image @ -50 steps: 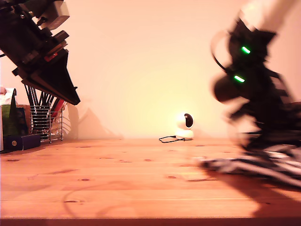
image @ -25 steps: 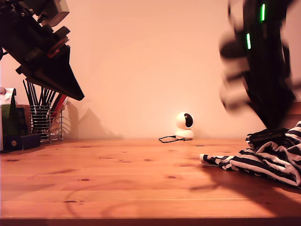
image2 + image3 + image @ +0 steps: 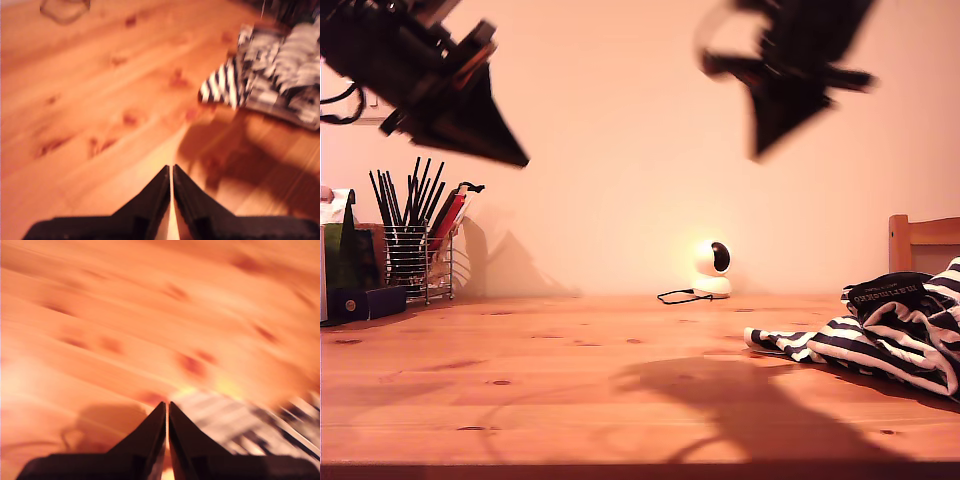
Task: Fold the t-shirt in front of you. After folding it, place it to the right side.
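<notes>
The striped t-shirt (image 3: 880, 335) lies in a crumpled heap on the wooden table (image 3: 570, 380) at the exterior view's right, its dark neckband (image 3: 895, 288) with white lettering on top. My first gripper (image 3: 520, 160) hangs high at the exterior view's upper left, shut and holding nothing (image 3: 171, 167), and its wrist view shows the t-shirt (image 3: 270, 75) well ahead of it. My second gripper (image 3: 760, 150), blurred by motion, is high above the table right of centre, also shut and holding nothing (image 3: 167, 404). Striped fabric (image 3: 240, 422) shows below it.
A wire holder with pens (image 3: 410, 255) and some boxes (image 3: 345, 270) stand at the exterior view's back left. A small white camera (image 3: 713, 268) with a black cable (image 3: 680, 295) sits by the wall. A wooden chair back (image 3: 923, 240) rises behind the shirt.
My second gripper has let go of the t-shirt and swung up and towards the exterior view's left. The shirt has settled in a heap. My first gripper has risen a little and shifted right.
</notes>
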Action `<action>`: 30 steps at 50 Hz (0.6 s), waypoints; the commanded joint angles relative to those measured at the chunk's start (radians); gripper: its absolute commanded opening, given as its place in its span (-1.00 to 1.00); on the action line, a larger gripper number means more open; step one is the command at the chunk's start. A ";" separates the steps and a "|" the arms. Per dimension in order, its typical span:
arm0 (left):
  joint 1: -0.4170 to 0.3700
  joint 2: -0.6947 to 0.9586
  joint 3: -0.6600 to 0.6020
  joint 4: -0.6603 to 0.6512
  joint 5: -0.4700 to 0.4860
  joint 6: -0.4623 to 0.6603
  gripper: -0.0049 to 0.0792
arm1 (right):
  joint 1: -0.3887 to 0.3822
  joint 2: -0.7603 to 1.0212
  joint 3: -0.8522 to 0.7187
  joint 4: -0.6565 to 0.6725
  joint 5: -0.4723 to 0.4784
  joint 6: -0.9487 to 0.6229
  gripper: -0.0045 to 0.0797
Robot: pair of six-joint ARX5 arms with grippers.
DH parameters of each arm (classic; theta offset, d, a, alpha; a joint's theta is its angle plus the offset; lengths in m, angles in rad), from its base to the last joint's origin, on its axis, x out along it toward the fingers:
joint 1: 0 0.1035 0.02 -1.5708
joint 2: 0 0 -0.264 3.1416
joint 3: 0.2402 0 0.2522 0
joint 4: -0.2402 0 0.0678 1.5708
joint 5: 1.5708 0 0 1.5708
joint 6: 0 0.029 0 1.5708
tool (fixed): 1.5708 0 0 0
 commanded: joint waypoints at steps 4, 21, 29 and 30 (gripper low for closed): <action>0.002 -0.041 -0.015 0.036 0.011 -0.013 -0.93 | 0.048 -0.042 -0.058 0.089 -0.008 -0.005 -0.92; -0.047 -0.222 -0.113 0.188 0.016 -0.029 -0.93 | 0.154 -0.231 -0.317 0.420 -0.016 -0.019 -0.92; -0.101 -0.300 -0.138 0.219 0.014 -0.039 -0.93 | 0.208 -0.362 -0.455 0.646 -0.017 -0.039 -0.92; -0.109 -0.307 -0.138 0.219 0.014 -0.039 -0.93 | 0.217 -0.376 -0.466 0.664 -0.017 -0.040 -0.92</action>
